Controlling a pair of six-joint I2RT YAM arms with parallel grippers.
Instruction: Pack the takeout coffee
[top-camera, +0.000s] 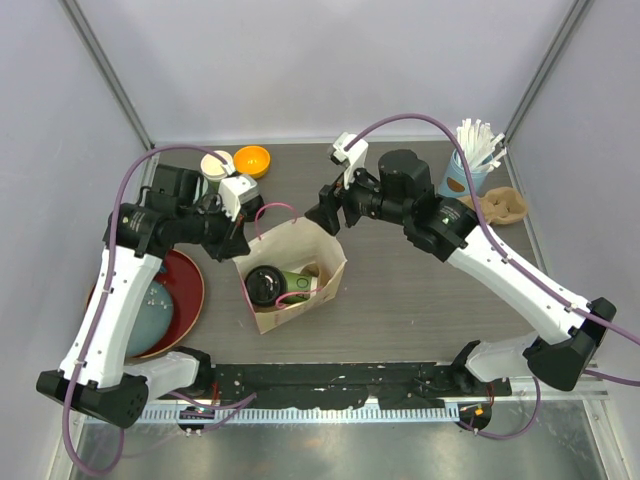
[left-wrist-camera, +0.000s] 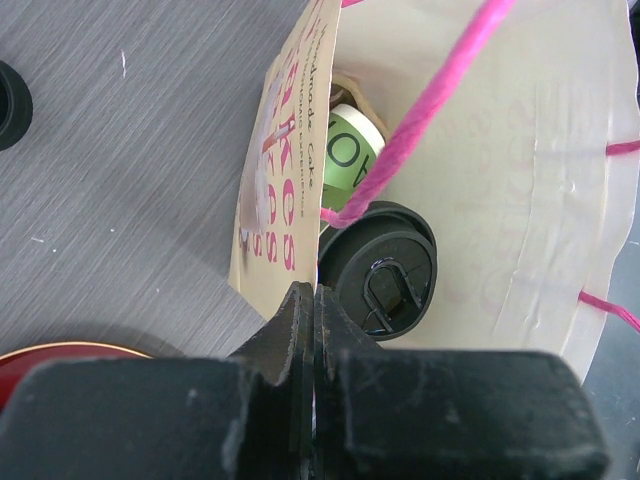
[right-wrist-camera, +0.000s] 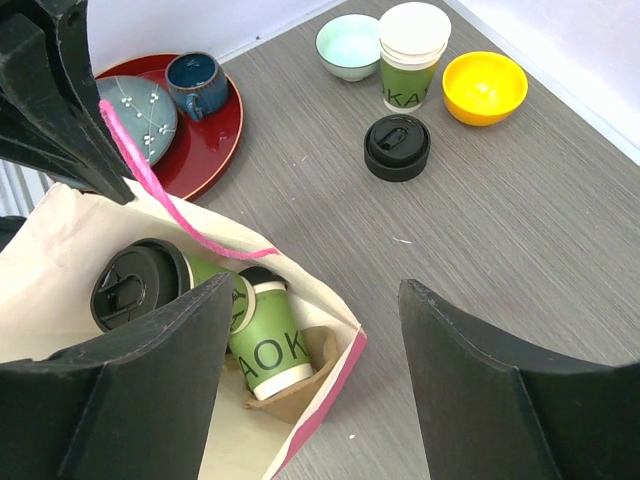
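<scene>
Pinching the left-hand rim of the paper bag (left-wrist-camera: 285, 190) with the left gripper (left-wrist-camera: 313, 295), jaws pressed tight together on the paper beside the pink handle (left-wrist-camera: 440, 80). Hovering the right gripper (right-wrist-camera: 315, 295) over the bag's opposite rim, jaws spread wide and gripping nothing.

Sitting open near the middle of the bench (top-camera: 420, 300), slightly toward the near edge and the left side, cream-coloured with pink lettering outside. Holding two green cups inside: a lidded cup (right-wrist-camera: 135, 285) showing its black lid upward and, touching it, a second green cup (right-wrist-camera: 272, 345) tilted against brown cardboard at the bag's bottom. Showing a black lid at that second cup's upper end.

Standing upright outside the bag, toward the far-left corner, a third green cup (right-wrist-camera: 410, 55) with a white top, just beside a loose black lid (right-wrist-camera: 397, 147) lying flat. Flanking that cup, a pale-blue bowl (right-wrist-camera: 348, 45) and an orange bowl (right-wrist-camera: 485, 85). Resting at the left edge, a red tray (right-wrist-camera: 215, 140) carrying a speckled plate (right-wrist-camera: 135, 115) and a dark-blue mug (right-wrist-camera: 195, 82). Standing at the far-right corner, a light-blue cup of white straws (top-camera: 462, 180).
</scene>
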